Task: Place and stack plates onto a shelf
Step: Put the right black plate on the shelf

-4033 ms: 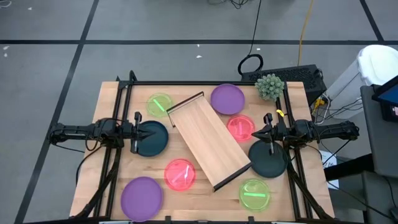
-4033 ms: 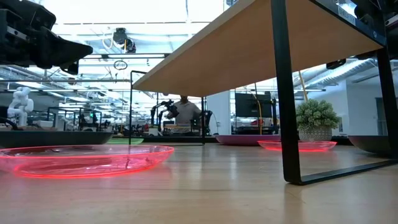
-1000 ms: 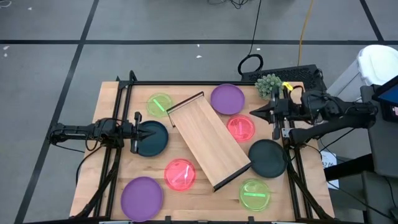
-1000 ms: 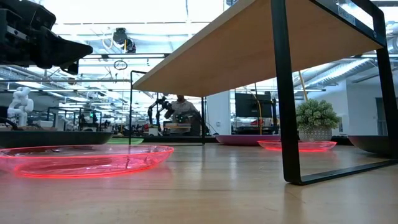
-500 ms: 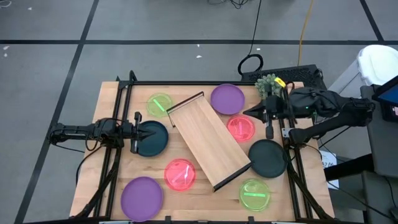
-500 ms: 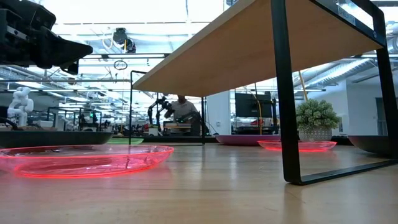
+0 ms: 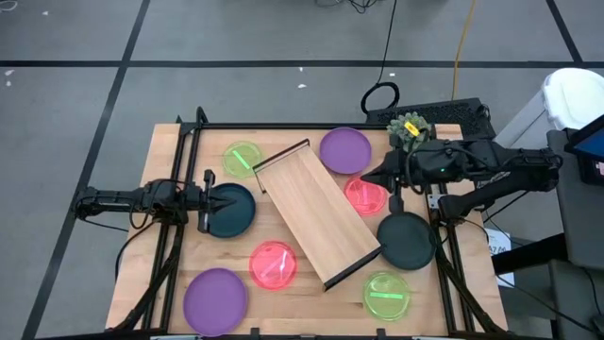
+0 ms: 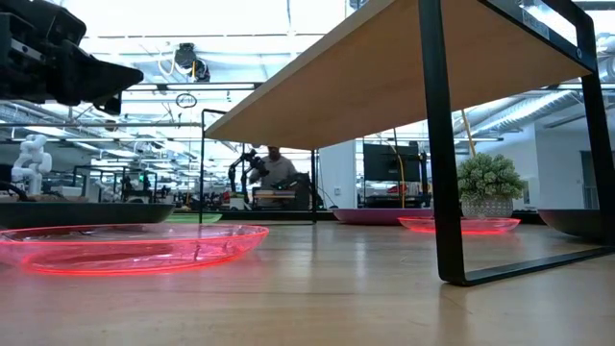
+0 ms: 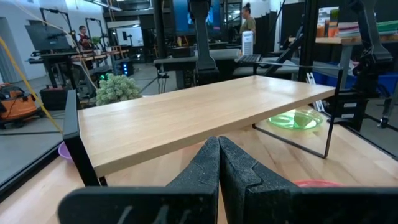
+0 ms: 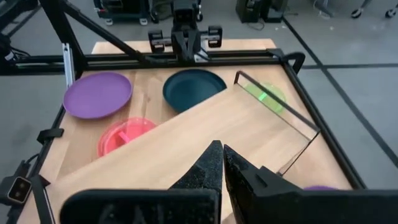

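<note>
The shelf point(image 7: 316, 212) stands slantwise mid-table on its dark end rails. Eight plates lie flat around it: green point(image 7: 243, 157), purple point(image 7: 344, 149), pink point(image 7: 363, 195), dark point(image 7: 408, 239), green point(image 7: 387, 295), pink point(image 7: 273, 263), purple point(image 7: 215, 297) and dark teal point(image 7: 229, 210). My left gripper point(image 7: 209, 200) is shut and hangs above the dark teal plate's left edge; the low view shows that arm point(image 8: 58, 58) well off the table. My right gripper point(image 7: 366, 177) is shut and hovers over the far pink plate, pointing at the shelf point(image 10: 205, 140).
A small potted plant point(image 7: 409, 130) stands at the far right corner, close behind my right arm. Black frame bars point(image 7: 283, 126) run along the table's far and side edges. In the low view a person point(image 8: 274, 168) shows in the room beyond the table.
My right gripper has risen and moved toward the table's far edge, from beside the far pink plate to over it, staying shut. No plate and not the shelf has moved.
</note>
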`<act>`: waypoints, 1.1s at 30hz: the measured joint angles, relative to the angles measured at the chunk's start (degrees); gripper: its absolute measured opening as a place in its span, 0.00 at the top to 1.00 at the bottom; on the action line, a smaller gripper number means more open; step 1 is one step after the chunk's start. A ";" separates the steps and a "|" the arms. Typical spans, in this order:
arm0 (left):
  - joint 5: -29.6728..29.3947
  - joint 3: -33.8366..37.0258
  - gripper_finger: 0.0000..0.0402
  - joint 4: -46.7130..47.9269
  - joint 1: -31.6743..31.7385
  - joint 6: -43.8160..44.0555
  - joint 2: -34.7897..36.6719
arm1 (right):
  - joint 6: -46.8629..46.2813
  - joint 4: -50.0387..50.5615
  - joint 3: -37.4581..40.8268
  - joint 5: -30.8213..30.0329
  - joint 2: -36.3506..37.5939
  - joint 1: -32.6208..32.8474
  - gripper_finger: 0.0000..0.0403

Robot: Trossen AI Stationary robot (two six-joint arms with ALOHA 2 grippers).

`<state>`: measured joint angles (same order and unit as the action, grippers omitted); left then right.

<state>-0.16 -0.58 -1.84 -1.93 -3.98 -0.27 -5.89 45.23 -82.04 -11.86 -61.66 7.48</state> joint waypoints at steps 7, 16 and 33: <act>-0.04 0.00 1.00 -0.58 0.00 1.70 0.01 | -2.65 1.44 0.00 0.00 0.02 0.00 1.00; -1.53 -0.34 1.00 -1.50 0.02 10.72 -0.10 | -2.51 3.98 0.00 0.11 0.02 0.01 1.00; -3.50 -26.83 1.00 14.14 0.04 11.02 -16.73 | -1.99 10.02 0.02 0.05 0.04 -0.72 1.00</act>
<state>-3.66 -27.41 12.30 -1.89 7.04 -17.00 -7.88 55.25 -82.02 -11.81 -61.63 6.76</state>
